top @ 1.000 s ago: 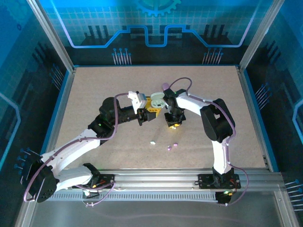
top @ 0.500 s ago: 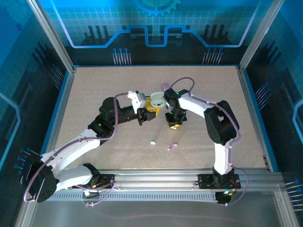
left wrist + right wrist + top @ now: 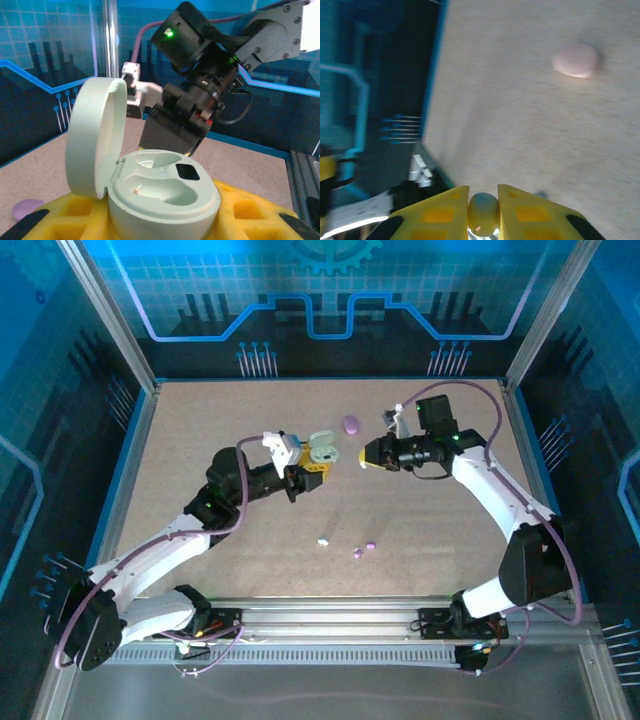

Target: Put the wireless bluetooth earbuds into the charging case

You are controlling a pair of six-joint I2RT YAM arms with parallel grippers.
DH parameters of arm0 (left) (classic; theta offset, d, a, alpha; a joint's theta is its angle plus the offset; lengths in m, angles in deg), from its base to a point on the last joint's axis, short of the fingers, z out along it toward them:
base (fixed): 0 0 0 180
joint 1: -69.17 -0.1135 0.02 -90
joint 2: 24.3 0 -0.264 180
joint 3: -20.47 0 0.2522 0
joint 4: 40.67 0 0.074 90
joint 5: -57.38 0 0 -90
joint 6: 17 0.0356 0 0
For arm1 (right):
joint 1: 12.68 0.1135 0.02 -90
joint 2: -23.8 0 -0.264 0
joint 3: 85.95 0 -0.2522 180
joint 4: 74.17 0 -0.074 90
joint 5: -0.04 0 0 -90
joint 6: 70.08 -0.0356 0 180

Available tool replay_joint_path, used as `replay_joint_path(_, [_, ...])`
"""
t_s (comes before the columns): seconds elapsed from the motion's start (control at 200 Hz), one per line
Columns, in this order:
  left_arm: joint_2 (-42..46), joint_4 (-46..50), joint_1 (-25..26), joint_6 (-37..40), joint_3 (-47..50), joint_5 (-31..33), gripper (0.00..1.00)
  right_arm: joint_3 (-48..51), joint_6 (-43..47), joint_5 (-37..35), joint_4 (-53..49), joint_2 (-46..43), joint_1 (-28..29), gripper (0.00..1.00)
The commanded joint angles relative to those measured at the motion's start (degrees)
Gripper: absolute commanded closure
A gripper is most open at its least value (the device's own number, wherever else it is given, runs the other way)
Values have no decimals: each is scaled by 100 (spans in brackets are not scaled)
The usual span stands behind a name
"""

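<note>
Small mint earbud (image 3: 483, 214) pinched in closed right gripper (image 3: 483, 201), open mint case (image 3: 165, 192) clamped in left gripper (image 3: 314, 462), lid hinged up, grippers held apart.

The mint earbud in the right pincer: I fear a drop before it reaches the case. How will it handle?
Probably slippery: the rounded mint-green earbud looks smooth, pinched between the right pincer's yellow foam pads. Likely light: tiny beside the open mint-green charging case. Being rounded, it would probably roll if dropped.
</note>
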State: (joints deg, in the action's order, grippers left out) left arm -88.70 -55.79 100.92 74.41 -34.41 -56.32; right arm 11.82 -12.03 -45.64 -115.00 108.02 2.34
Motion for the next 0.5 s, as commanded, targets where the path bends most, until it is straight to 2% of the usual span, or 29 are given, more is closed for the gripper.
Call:
replay_joint_path(0.0, [176, -364, -131, -167, 108, 76, 67, 139, -586, 1702, 905, -51, -132, 80])
replay_joint_path(0.295, [216, -386, -201, -129, 197, 60, 67, 251, -1707, 2612, 2046, -47, -158, 79])
replay_joint_path(0.495, [163, -346, -199, -46, 184, -114, 66, 143, -1877, 2668, 2093, -223, -151, 79])
